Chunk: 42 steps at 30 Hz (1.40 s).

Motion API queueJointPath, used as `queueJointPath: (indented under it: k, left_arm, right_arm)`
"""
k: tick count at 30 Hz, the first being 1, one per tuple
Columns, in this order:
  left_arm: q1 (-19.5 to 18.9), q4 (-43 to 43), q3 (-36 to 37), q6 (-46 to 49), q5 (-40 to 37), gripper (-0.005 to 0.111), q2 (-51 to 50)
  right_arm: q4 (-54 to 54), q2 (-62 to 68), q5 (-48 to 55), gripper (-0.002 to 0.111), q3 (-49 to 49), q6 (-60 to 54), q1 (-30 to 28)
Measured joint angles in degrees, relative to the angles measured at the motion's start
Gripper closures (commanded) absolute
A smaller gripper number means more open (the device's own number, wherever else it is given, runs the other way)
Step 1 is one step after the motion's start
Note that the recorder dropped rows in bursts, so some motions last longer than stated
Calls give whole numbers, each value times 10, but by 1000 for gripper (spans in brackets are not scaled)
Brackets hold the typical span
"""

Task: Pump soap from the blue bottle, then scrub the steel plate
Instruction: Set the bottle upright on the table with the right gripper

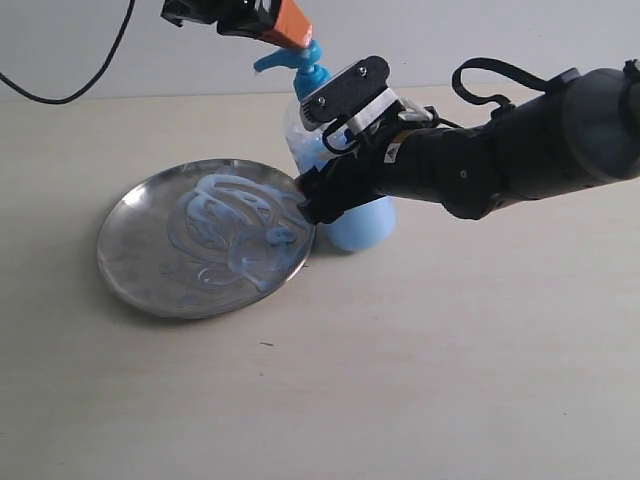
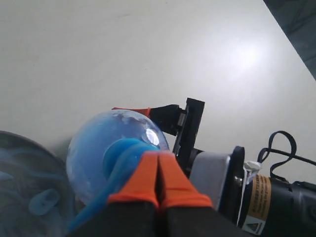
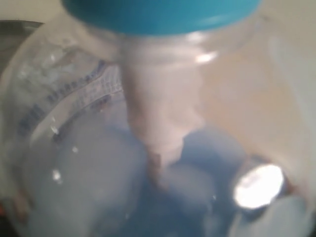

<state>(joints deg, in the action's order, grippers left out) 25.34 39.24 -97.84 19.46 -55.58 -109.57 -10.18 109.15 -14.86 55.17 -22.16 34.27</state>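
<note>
The steel plate (image 1: 135,255) lies left of centre, smeared with swirls of pale blue soap (image 1: 235,225). The blue bottle (image 1: 365,225) stands just right of the plate's rim, its blue pump head (image 1: 300,65) pointing toward the plate. My right gripper (image 1: 330,190) has its jaws set wide around the bottle's body, one finger (image 2: 168,117) on its far side. The bottle wall (image 3: 98,163) and blue collar (image 3: 158,12) fill the right wrist view. My left gripper (image 2: 159,157) is shut, orange tips together, right above the pump head (image 2: 123,153). I cannot tell whether they touch it.
The pale table (image 1: 450,380) spreads around the plate and bottle. A black cable (image 1: 60,95) loops across the back left. The right arm's black body (image 1: 520,150) stretches in from the right edge.
</note>
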Motion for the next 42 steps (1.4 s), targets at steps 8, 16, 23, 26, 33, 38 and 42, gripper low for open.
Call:
queueJointPath:
  k: [8,16,23,26,33,38,42]
  left_arm:
    - [6,-113,-74,1,-51,107,15]
    - [2,-158,-79,-11,6,107,44]
    - [-29,-164,-79,-19,52,107,93]
    - [-54,-164,-79,-30,56,107,112]
    - [-86,-164,-79,-47,58,107,136]
    - [-88,-164,-80,-52,58,107,145]
    - [-88,-164,-80,-52,51,107,145]
  right_arm:
    - [7,0,-2,108,0,-4,1]
    - [-21,-7,18,108,0,-1,3]
    - [-64,-8,18,108,0,-1,3]
    - [-73,-8,18,108,0,-1,3]
    - [-126,-8,16,108,0,-1,3]
    - [-160,-8,10,108,0,-3,3]
    - [-181,-8,4,108,-4,-4,-3]
